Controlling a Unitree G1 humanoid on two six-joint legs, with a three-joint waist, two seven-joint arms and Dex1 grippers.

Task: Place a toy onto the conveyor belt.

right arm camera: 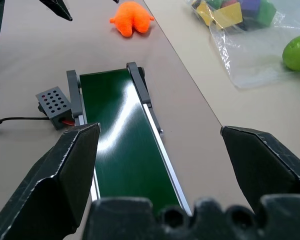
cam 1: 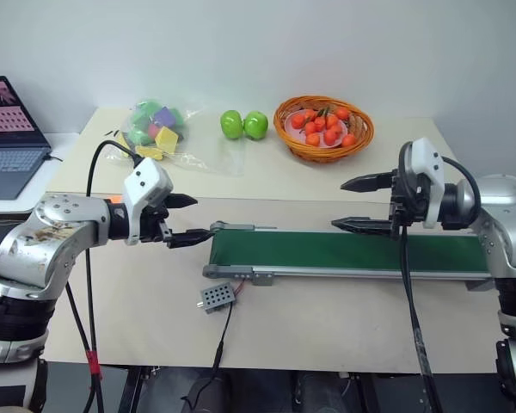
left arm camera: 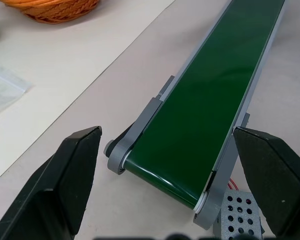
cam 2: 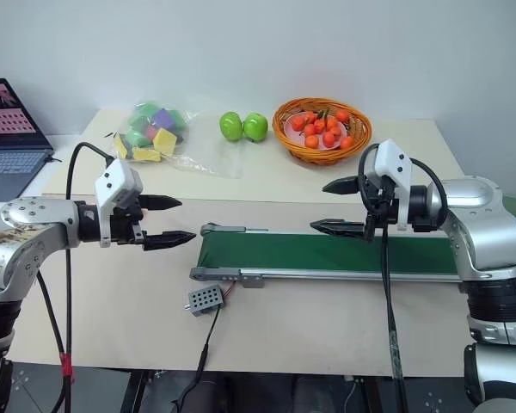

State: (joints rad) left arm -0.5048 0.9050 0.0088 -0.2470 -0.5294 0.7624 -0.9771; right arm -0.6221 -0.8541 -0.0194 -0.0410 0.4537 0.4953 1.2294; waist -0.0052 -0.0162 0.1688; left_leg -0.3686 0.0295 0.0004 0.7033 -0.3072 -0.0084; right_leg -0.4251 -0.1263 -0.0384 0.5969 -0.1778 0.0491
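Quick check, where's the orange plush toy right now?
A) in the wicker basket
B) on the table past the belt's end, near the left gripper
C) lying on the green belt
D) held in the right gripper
B: the right wrist view shows the toy lying on the table beyond the end of the conveyor belt, which is bare, and both grippers are open and empty.

Both arms are up and bent inward so they face each other, left gripper point(cam 1: 182, 218) and right gripper point(cam 1: 359, 204) each angled slightly down with fingers spread wide, holding nothing at all.
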